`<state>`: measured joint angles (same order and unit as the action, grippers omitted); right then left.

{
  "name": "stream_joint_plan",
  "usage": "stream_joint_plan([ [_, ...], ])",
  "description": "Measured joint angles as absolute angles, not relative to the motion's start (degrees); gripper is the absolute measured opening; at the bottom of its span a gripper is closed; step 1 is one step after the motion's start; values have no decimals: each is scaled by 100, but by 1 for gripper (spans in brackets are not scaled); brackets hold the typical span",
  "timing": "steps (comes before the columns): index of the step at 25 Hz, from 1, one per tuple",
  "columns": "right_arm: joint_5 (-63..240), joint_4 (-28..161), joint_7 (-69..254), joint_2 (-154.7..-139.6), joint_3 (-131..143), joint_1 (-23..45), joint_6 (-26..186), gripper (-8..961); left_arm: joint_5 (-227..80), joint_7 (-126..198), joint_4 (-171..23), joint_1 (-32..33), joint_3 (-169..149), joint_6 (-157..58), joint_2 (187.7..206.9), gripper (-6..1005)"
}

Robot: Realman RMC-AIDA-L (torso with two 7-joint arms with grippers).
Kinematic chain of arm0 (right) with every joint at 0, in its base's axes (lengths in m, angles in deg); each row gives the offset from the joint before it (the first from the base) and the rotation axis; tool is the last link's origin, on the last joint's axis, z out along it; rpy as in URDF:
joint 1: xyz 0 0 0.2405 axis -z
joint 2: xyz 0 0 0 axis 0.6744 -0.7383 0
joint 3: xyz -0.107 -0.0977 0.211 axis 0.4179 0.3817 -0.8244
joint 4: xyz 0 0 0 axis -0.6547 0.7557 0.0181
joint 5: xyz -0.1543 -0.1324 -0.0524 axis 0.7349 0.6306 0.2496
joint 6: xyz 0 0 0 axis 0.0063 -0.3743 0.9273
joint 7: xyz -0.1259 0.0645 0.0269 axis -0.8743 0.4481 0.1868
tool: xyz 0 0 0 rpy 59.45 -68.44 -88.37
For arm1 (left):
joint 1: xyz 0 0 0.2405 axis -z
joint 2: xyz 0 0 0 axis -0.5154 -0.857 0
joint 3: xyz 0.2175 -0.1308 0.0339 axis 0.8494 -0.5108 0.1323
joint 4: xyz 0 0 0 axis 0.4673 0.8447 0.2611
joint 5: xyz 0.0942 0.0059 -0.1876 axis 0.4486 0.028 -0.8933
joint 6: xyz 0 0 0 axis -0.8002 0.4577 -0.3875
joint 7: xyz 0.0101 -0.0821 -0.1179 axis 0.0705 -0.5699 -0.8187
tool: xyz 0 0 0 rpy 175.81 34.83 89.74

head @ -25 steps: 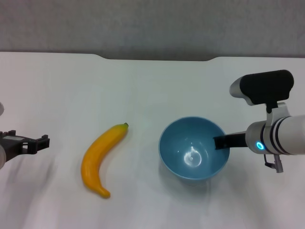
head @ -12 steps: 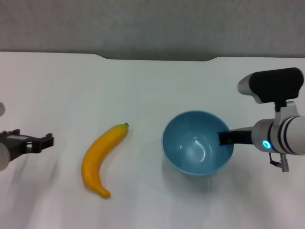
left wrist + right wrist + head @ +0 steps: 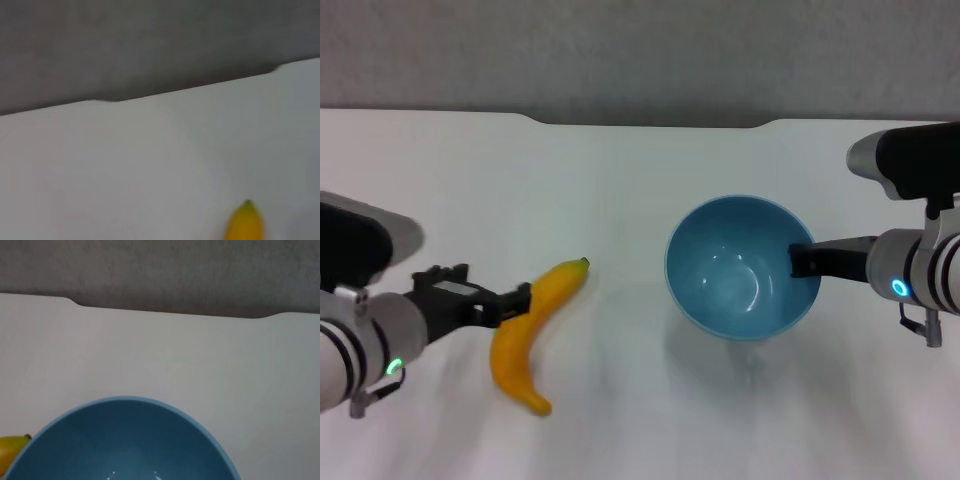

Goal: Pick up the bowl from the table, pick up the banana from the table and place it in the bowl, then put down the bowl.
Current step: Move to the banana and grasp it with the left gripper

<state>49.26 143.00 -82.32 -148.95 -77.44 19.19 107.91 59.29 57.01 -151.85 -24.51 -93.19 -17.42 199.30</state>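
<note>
The light blue bowl point(image 3: 740, 265) hangs a little above the white table point(image 3: 620, 170), right of centre. My right gripper point(image 3: 802, 260) is shut on its right rim, with one dark finger inside the bowl. The yellow-orange banana point(image 3: 525, 340) lies on the table left of centre, its green stem tip pointing to the far side. My left gripper point(image 3: 512, 303) is open, with its fingertips at the banana's left side near its middle. The banana's tip point(image 3: 245, 222) shows in the left wrist view. The right wrist view shows the bowl point(image 3: 125, 440) and the banana's end point(image 3: 10, 450).
The table's far edge has a shallow notch point(image 3: 650, 124), with a grey wall behind it. Nothing else lies on the table.
My right gripper has lifted the bowl and moved it slightly right and away. My left arm has moved right from the table's left edge up to the banana.
</note>
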Motion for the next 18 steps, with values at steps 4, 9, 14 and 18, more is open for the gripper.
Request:
stream_joint_plan([
  [4, 4960, 14364, -8232, -14896, -7714, 1951, 10788, 33, 5123, 6531, -14837, -2301, -9310, -1749, 19925, 907],
  [9, 4967, 14384, -8232, -14898, -7679, 1987, 10777, 33, 4464, 7142, -14360, -2077, -9425, -1835, 19927, 907],
  [14, 4973, 14384, -8232, -14899, -7593, 1991, 10725, 33, 4342, 7165, -13774, -1690, -9438, -1938, 19932, 907],
  [18, 4972, 14384, -8232, -14899, -7576, 1991, 10722, 33, 4245, 7158, -13442, -1457, -9411, -1903, 19941, 907],
])
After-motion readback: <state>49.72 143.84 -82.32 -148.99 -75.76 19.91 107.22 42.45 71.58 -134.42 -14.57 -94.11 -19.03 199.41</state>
